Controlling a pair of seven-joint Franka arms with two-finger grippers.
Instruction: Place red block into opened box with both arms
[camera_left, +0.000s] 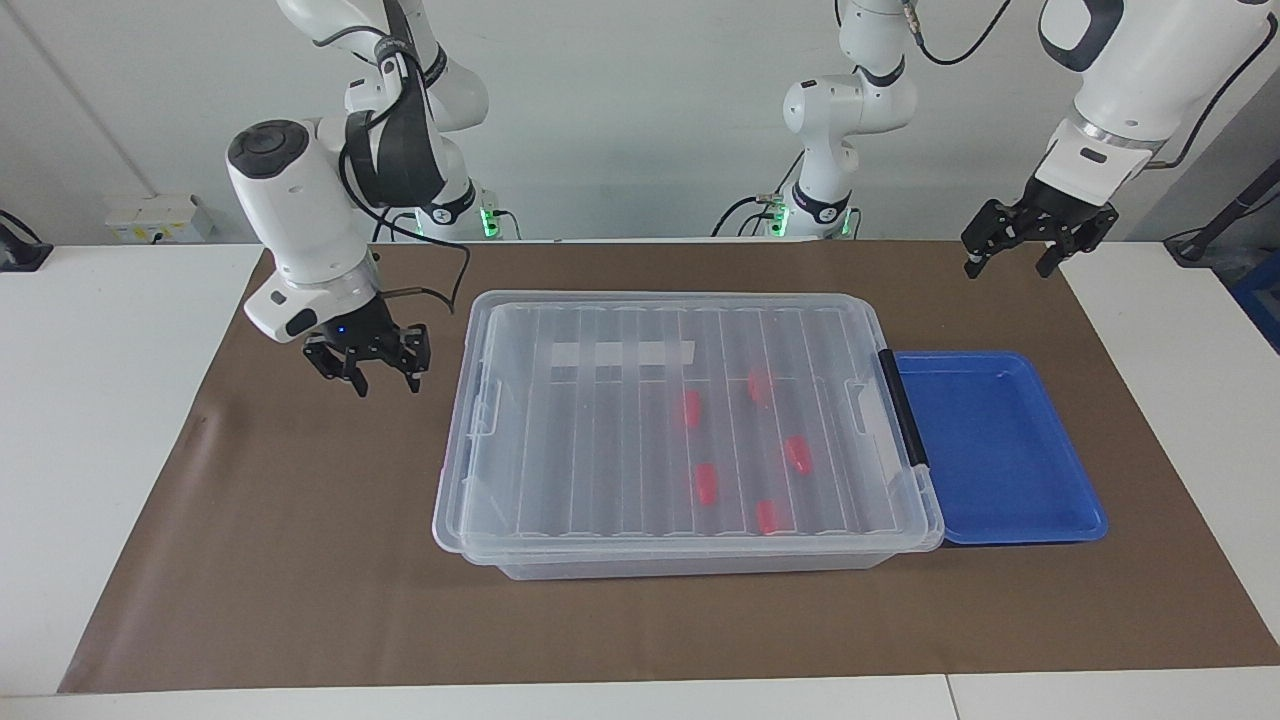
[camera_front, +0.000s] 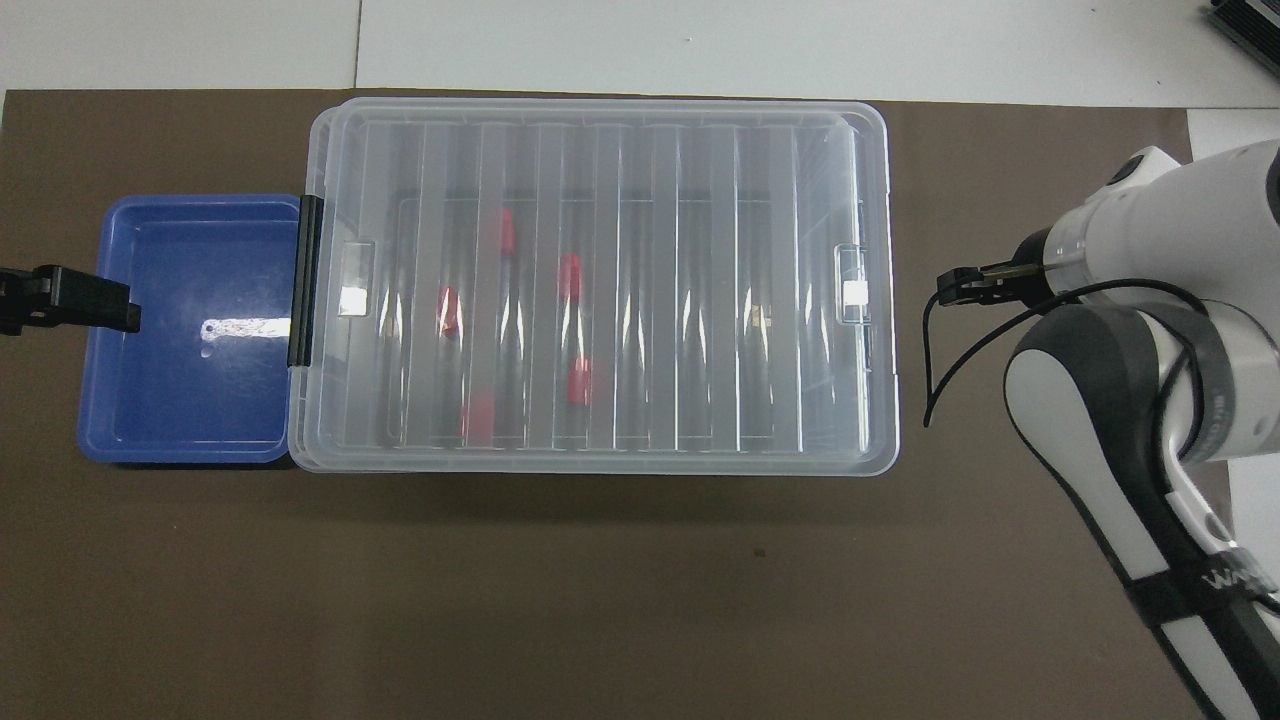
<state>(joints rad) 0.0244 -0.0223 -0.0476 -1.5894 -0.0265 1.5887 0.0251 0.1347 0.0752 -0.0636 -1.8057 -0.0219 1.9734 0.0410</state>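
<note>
Resting on the brown mat (camera_left: 300, 560), shut under its ribbed clear lid (camera_left: 600, 450): the box (camera_left: 700, 566). Holding five red blocks, seen through the lid: one (camera_left: 689, 408), another (camera_left: 759, 385), a third (camera_left: 796, 454), a fourth (camera_left: 706, 483), a fifth (camera_left: 767, 516), all toward the left arm's end of the box. Bearing a black latch (camera_left: 901, 408) at that same end, touching the blue tray (camera_left: 1000, 530), which sits just beside the box.

Hanging over the mat just off the box's other end, clear of the lid: right gripper (camera_left: 384, 385), jaws spread, holding nothing; showing in the overhead view (camera_front: 962, 287) near the lid's end tab.

Hovering high over the mat's edge at the left arm's end, well apart from box and tray: left gripper (camera_left: 1009, 266), jaws spread wide, empty; in the overhead view (camera_front: 80, 303) overlapping the tray's outer rim, though raised above it.
</note>
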